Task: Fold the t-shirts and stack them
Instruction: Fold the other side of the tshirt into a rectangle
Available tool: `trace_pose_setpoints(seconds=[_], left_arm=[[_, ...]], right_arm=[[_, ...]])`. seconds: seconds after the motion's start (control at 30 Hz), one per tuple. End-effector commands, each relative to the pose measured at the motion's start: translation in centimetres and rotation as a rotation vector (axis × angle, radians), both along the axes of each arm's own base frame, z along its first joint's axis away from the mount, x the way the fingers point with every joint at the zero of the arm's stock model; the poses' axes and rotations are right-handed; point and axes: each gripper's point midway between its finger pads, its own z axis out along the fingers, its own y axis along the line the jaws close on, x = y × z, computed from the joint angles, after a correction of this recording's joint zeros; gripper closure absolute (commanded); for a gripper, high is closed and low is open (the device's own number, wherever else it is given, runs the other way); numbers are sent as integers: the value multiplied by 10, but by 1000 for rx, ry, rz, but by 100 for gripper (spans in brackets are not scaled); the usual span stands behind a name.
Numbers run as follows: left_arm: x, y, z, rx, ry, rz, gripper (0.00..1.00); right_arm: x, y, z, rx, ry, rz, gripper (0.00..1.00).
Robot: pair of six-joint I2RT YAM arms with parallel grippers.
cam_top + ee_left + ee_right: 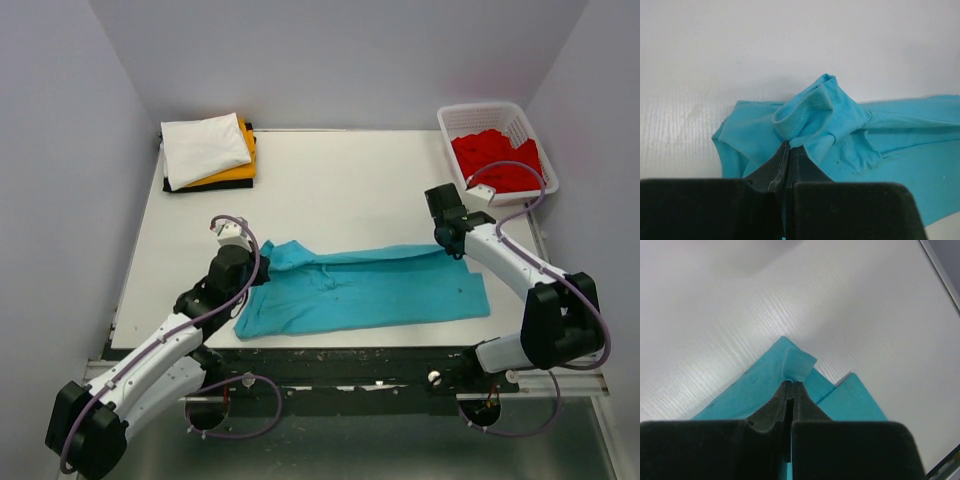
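This is a robotics lab test cell. A white table (340,190) stands boxed in by plain pale wall panels (340,60) on three sides. A cabled left arm (150,365) and right arm (520,275) are bolted to a scuffed metal rail (350,362) along its near edge.

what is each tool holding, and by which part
Both hold the teal cloth t-shirt: the left tool pinches a fold at its left end, the right tool a folded edge at its right end.
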Motion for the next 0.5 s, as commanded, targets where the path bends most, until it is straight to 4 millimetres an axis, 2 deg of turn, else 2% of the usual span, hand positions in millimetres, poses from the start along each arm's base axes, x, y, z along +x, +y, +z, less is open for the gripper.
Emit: trace_pose_setpoints(seconds=[0.0,0.13,0.23,0.3,0.37,0.4,0.43,0.47], left_arm=[[-10,1,-6,-75,19,30,100],[-30,-3,-31,-134,112,12,100],[-51,-1,-52,-187,215,41,96],[-65,1,-62,-245,270,79,75],[-77,5,-62,-274,297,98,53],[-82,12,-59,-278,304,133,36],[-85,16,-52,-286,296,153,7],[-87,21,-43,-284,275,160,2]], right_arm=[[-10,1,0,34,9,28,99],[-20,4,-16,56,38,50,94],[-36,-6,-25,32,59,-31,79],[-48,-13,-25,28,55,-104,59],[-60,-23,-14,13,20,-181,52],[-63,-26,-6,13,-6,-202,42],[-65,-28,4,21,-41,-216,34],[-64,-27,11,31,-66,-202,26]])
